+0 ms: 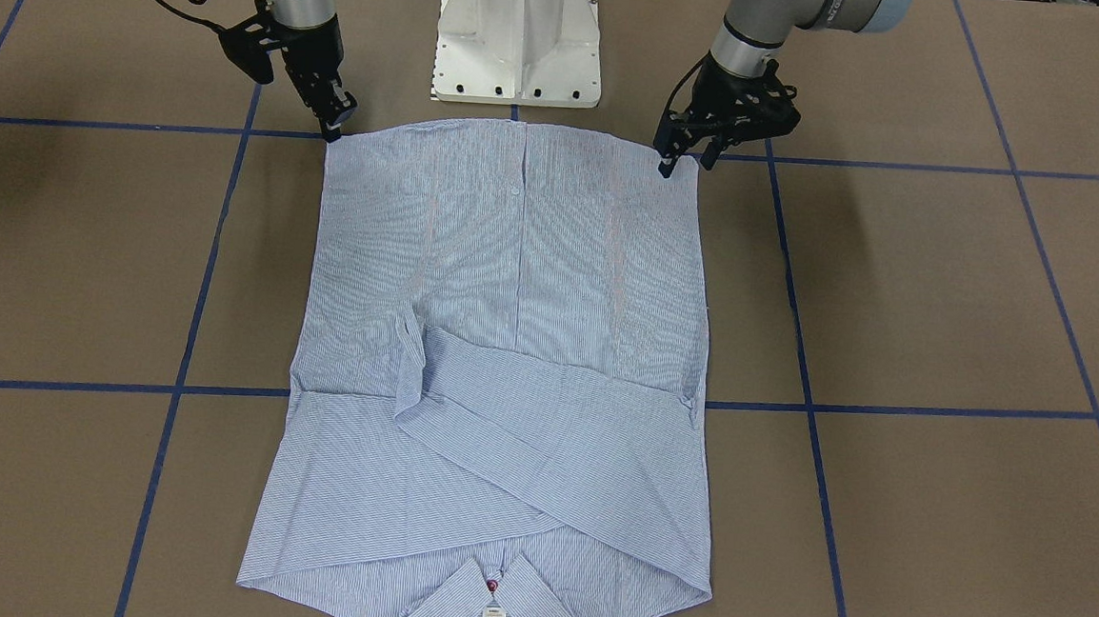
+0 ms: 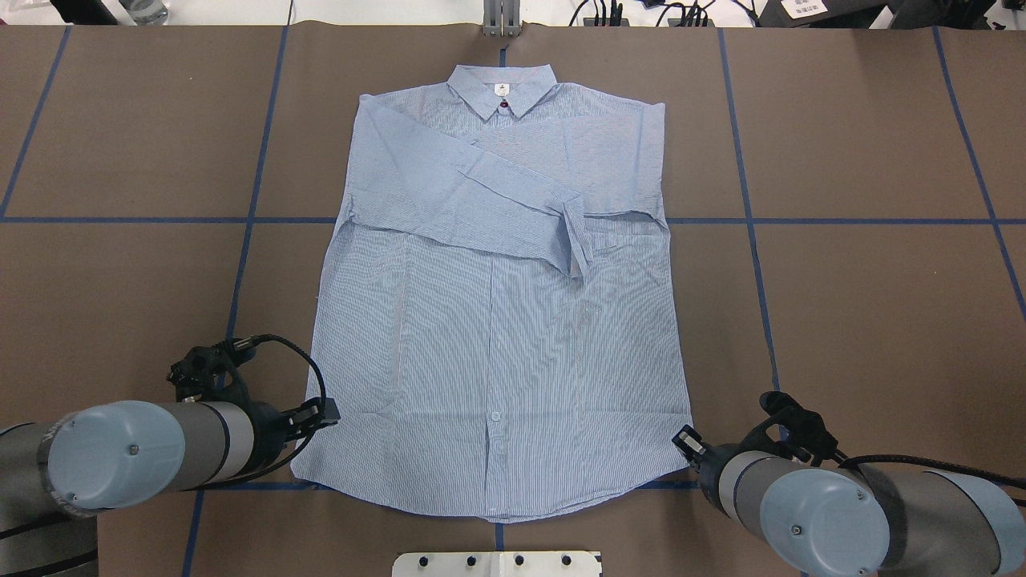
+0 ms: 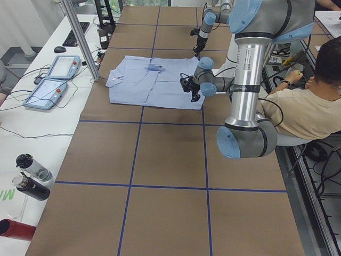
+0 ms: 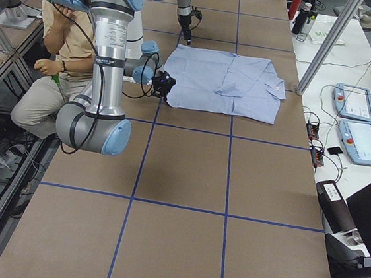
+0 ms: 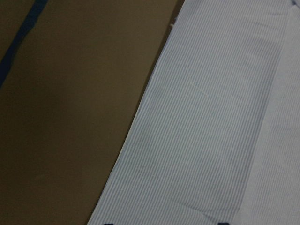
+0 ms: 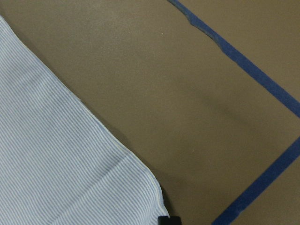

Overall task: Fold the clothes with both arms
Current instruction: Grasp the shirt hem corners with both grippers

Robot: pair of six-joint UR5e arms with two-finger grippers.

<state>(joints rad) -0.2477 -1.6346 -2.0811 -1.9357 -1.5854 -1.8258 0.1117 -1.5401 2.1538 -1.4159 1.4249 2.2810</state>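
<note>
Shirt [image 1: 513,278] flat; hem corners at L jaws, R jaws.

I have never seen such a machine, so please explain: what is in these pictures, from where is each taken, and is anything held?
This robot has a left arm and a right arm on one white base, each ending in two black fingers. Two pictures look down on the brown table: one faces the robot, one is from behind it. Two are from the table's ends, where a seated person shows. Two are close views from wrist cameras. A light blue striped shirt lies flat, sleeves folded across its chest. The left arm's fingers stand apart over one hem corner. The right arm's fingers are at the other; whether they pinch the cloth I cannot tell. Nothing is lifted.
</note>
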